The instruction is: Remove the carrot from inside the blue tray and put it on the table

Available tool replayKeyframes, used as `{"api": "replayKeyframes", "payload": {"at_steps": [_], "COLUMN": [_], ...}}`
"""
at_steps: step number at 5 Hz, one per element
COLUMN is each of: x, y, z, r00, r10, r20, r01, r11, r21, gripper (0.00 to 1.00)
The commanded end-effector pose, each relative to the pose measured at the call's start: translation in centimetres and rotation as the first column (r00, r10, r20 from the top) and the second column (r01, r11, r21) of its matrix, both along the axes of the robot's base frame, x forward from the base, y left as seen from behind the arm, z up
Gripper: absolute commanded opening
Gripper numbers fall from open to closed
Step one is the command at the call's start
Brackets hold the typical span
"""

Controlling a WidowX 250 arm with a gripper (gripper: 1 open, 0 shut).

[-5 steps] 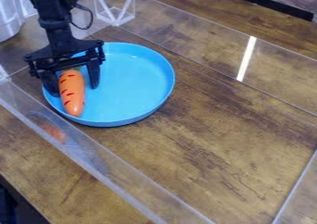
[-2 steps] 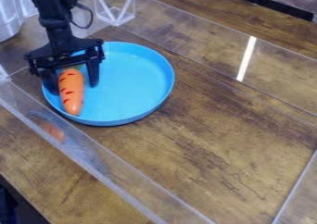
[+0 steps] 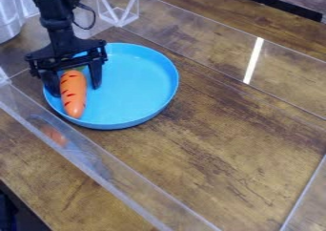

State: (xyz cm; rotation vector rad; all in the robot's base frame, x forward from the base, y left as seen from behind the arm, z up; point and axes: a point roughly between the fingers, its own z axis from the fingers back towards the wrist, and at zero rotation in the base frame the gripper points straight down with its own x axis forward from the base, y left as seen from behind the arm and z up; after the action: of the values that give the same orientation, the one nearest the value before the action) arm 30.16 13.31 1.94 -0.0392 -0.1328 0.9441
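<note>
At the upper left of the frame the hand [image 3: 71, 71] points straight down over the left part of the blue tray [image 3: 140, 82], its two fingers spread wide, one on each side of the carrot's top end. Nothing is pinched yet. The carrot [image 3: 74, 94] lies flat on the tray floor close to the left rim, running roughly up and down the picture — its upper end is partly hidden between the fingers, so only a bit of the leafy top can be made out.

Moving right, the rest of the tray is bare blue, and beyond it the dark wooden bench [image 3: 230, 130] stretches to the right edge with a bright glare streak at upper right.

Judging from this, the risks lie in the closing. The fingers sit near one end rather than the middle, so the carrot could pivot or squirt out as they close. The left finger stands close to the rim — catching it could drag or tip the light tray during the lift.
</note>
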Motion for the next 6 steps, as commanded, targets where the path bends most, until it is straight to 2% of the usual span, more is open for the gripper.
{"api": "replayKeyframes", "payload": {"at_steps": [1, 6], "x": [-0.49, -0.8], "y": [0.72, 1.68], "z": [-0.59, -0.86], "r00": [1.0, 0.999], "r10": [0.02, 0.045], "r20": [-0.006, -0.01], "r01": [-0.02, -0.045], "r11": [1.0, 0.999], "r21": [0.009, 0.029], "gripper": [1.0, 1.0]}}
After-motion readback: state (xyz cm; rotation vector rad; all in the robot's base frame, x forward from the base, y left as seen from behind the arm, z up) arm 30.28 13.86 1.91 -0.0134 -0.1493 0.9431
